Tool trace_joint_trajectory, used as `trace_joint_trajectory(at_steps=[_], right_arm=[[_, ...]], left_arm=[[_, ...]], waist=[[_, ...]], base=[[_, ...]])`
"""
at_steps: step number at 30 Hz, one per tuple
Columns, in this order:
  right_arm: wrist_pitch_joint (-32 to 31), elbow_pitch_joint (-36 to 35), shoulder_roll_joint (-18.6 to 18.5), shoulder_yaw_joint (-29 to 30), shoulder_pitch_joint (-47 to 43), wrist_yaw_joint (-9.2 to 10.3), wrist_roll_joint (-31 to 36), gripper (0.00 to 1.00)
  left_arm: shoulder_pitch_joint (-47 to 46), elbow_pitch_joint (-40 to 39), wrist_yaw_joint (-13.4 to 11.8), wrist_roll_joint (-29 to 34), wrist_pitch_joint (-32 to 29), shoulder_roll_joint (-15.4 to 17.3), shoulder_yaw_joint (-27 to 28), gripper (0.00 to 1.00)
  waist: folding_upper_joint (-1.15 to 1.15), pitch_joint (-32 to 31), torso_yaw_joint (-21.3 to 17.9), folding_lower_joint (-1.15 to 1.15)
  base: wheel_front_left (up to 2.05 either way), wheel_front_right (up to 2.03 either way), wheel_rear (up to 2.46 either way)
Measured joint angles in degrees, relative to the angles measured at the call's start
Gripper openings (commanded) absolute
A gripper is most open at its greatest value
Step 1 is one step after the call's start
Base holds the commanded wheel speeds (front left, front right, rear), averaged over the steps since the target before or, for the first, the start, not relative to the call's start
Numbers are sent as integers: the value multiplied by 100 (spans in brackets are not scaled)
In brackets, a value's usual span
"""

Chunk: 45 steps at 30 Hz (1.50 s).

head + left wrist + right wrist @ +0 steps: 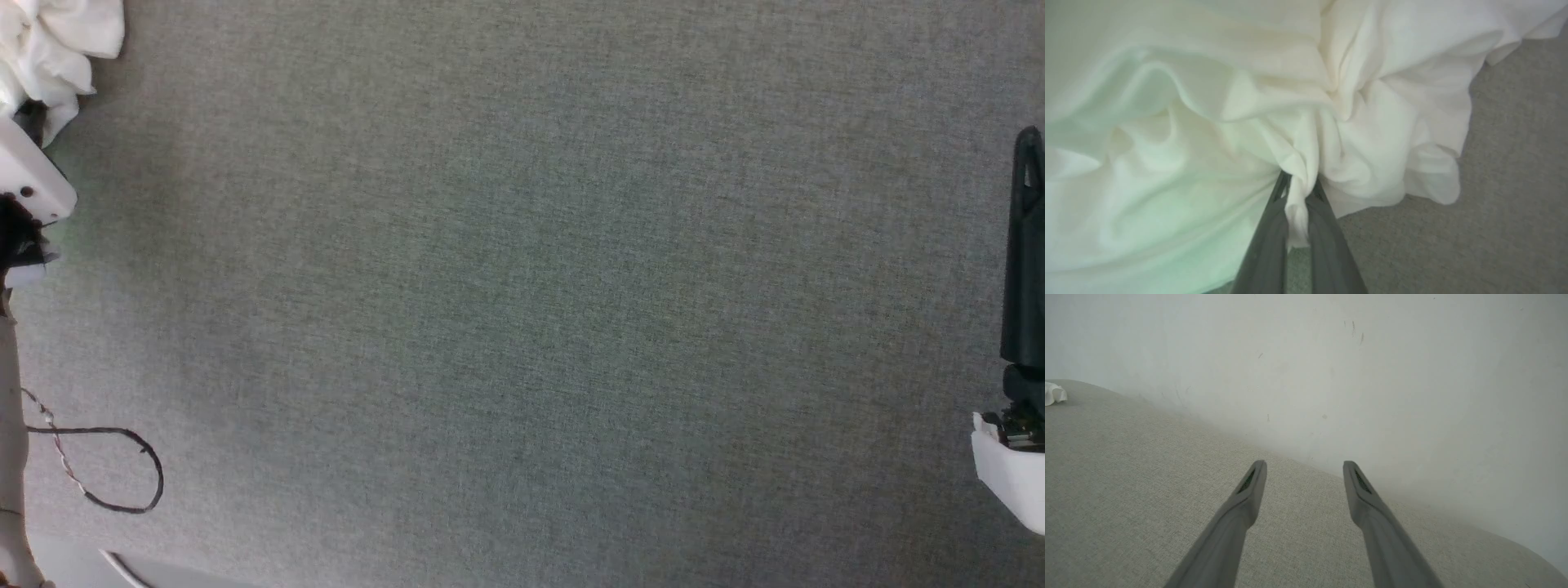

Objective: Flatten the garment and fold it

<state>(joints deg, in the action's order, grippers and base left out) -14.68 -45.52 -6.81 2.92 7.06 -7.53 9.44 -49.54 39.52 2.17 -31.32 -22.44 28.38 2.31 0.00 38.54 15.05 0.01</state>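
The left gripper point(1299, 185) pinches a twisted fold of the garment point(1208, 122) between nearly closed fingers — the white shirt lies crumpled at the far left of the grey cloth surface point(522, 327). The right gripper point(1304, 469) hovers empty, fingers spread wide, well apart from it

so the garment point(57, 41) is plain white and totally bunched up, just a crumpled heap of soft folds, nothing flat about it. it's way over at the far left of the grey woven surface point(522, 294). one twisted ridge of cloth is pinched between the fingers of the left gripper point(1299, 185), the rest billows out beyond that
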Motion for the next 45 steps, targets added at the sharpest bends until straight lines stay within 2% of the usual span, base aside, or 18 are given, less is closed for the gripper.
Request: trace_joint_trajectory(at_steps=[6, 12, 21, 27, 37, 45], right_arm=[[124, 166, 89, -35, 4, 0, -67, 100], [467, 549, 255, -101, 3, 0, -203, 100], [1033, 1181, 372, 16, -86, 0, -522, 100], [1359, 1551, 376, 227, -300, 0, -1050, 100], [1836, 2087, 379, 447, -560, 0, -1570, 100], [1987, 2297, 379, 714, -794, 0, -1737, 100]], left_arm=[[-16, 170, 130, -55, 47, 48, 3, 0], [-18, -14, 127, -54, 135, 326, 90, 0], [-298, -1011, 58, -67, 104, 533, 137, 0], [-759, -1705, -13, -26, -35, 589, -1, 0], [-1614, -2376, -174, 0, -288, 76, -446, 0], [-2204, -2625, -226, -159, -408, -694, -879, 0]], waist=[[1, -201, 19, 0], [1, -545, -3, -1], [1, -1285, -62, -1], [1, -1847, -132, -2], [1, -2764, -366, -2], [1, -3316, -712, -2]], base=[[0, 0, 0], [0, 0, 0], [0, 0, 0], [0, 0, 0], [0, 0, 0], [0, 0, 0]])
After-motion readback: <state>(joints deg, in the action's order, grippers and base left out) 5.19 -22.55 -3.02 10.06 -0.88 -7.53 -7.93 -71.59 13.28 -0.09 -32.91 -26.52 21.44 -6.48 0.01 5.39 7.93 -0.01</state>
